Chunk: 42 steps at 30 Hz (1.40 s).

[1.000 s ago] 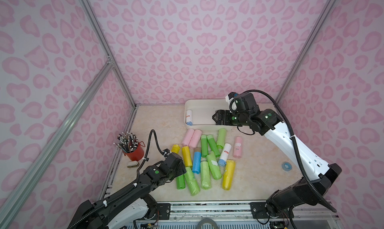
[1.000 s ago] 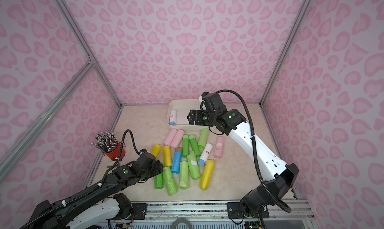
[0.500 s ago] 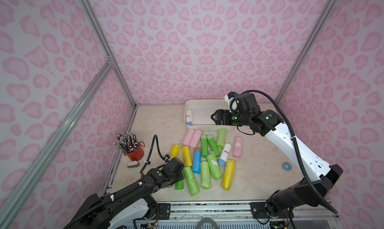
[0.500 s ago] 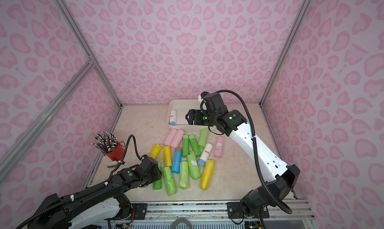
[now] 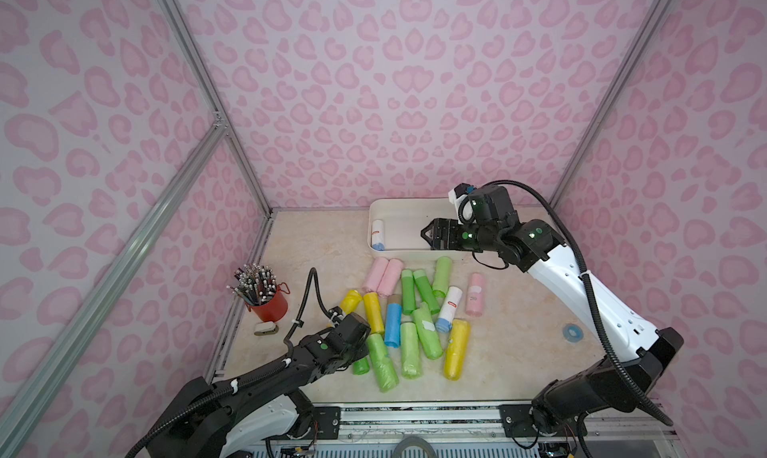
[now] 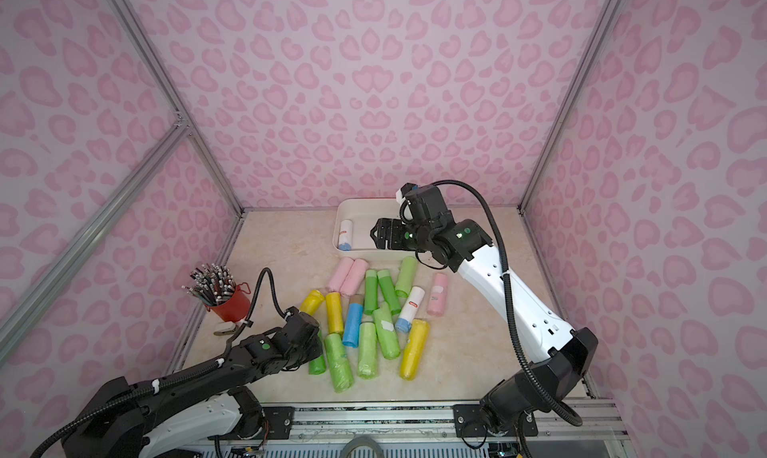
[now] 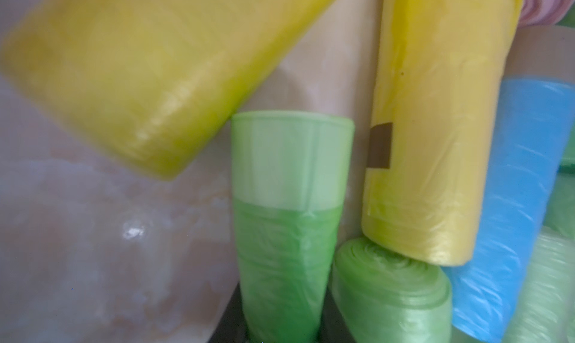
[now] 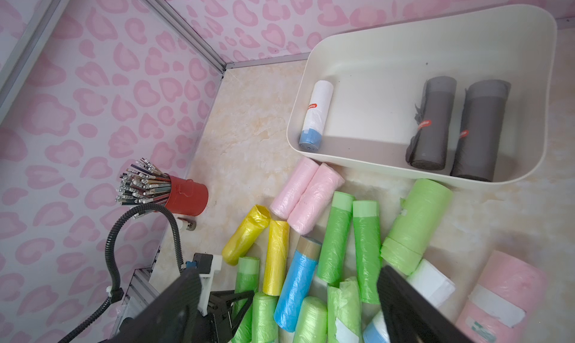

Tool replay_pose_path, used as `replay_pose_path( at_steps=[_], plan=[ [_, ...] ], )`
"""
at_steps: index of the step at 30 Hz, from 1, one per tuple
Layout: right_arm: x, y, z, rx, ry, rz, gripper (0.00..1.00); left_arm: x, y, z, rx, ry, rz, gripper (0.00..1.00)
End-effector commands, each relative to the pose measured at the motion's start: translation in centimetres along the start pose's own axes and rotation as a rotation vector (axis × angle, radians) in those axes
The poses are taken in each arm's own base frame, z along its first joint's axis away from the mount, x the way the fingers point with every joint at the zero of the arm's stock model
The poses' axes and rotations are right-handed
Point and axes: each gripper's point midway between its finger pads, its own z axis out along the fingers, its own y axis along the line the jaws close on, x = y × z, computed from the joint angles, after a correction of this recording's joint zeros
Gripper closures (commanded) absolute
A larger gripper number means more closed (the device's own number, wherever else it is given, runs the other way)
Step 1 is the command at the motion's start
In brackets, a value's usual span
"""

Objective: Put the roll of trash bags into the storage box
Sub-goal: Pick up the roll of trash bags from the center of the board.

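The left gripper [image 7: 281, 326] pinches the green roll [image 7: 280, 217] at the pile's [image 5: 415, 310] edge, well apart from the storage box [image 5: 409, 223]; its slick film could slip free on lifting, or drag neighbouring rolls [image 7: 389, 288].

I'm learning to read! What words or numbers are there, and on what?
Nothing reads clearly.
White roll inside the storage box: red label, letters too small.
Grey roll and second grey roll: red labels, blurred.
Loose white roll: red label, too small.
Pink roll: white sticker, print blurred.
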Motion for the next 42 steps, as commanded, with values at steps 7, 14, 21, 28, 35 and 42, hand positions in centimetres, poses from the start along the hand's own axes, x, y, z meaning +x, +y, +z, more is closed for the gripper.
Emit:
replay_pose_path(
  at_steps=[7, 14, 21, 28, 35, 42],
  plan=[
    [-0.2, -0.9, 0.7, 0.043, -0.015, 0.002, 0.10, 0.1, 0.3, 0.0, -0.020, 0.011, 0.004, 1.00],
    [0.7, -2.2, 1.4, 0.066, 0.012, 0.025, 0.10, -1.3, -0.8, -0.8, -0.011, -0.036, 0.020, 1.00],
    [2.0, -4.4, 1.6, 0.108, 0.025, 0.041, 0.10, -3.6, -3.3, -1.9, 0.000, -0.083, 0.066, 1.00],
    [4.2, -7.0, 2.0, 0.108, 0.054, 0.101, 0.10, -6.0, -6.2, -2.8, 0.016, -0.135, 0.100, 1.00],
    [5.7, -9.2, 1.5, 0.101, 0.058, 0.184, 0.10, -10.3, -9.7, -4.4, 0.020, -0.252, 0.139, 1.00],
    [7.0, -11.0, 1.1, 0.116, 0.054, 0.224, 0.10, -16.6, -13.2, -6.6, 0.096, -0.387, 0.122, 1.00]
  ],
)
